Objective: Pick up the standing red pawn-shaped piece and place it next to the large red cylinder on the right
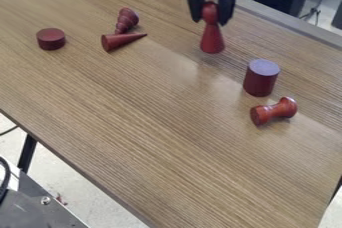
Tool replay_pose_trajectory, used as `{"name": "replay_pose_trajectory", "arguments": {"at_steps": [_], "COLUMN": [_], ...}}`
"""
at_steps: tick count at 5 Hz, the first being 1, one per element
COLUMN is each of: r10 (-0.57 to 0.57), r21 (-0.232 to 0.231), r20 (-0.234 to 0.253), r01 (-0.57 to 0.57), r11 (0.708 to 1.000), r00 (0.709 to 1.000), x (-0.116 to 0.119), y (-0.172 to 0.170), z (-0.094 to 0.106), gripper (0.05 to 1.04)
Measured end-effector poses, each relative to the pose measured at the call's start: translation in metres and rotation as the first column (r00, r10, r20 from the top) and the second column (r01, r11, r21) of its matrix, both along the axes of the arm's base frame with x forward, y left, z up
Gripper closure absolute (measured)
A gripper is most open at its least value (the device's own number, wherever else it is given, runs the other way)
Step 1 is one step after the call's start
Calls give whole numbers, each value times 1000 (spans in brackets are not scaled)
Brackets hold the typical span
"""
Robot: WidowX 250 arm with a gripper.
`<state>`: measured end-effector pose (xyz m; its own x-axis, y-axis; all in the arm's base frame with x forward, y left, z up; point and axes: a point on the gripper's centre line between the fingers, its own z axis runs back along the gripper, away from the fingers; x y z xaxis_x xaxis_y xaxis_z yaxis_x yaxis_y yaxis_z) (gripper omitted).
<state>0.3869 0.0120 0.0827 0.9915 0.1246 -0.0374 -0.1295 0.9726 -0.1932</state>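
Red pawn-shaped piece [212, 37]: upright at the far side of the wood-grain surface [147, 122], its round head between the two fingers; whether its base touches the wood, I cannot tell
End effector [210, 21]: pointing down, closed to about the width of the head, with hold of it from both sides
Cylinder [260, 78]: dark red, upright, nearer the camera and to the right
Spool-shaped piece [273, 112]: on its side, just beside the cylinder
Cone [119, 41]: lying down, tip to the right
Ringed piece [126, 21]: just behind the cone
Disc [51, 39]: flat, at far left
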Motion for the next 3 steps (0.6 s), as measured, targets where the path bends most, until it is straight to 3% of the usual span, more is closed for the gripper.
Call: {"name": "replay_pose_trajectory", "arguments": {"at_steps": [1,3], "r10": [-125,-208], "r21": [-16,27], "r20": [10,5], "r01": [125,208], "r11": [992,978], "r00": [992,978], "x": [-1,-3], "y": [-31,-55], "z": [-5,-7], "gripper": [490,490]}}
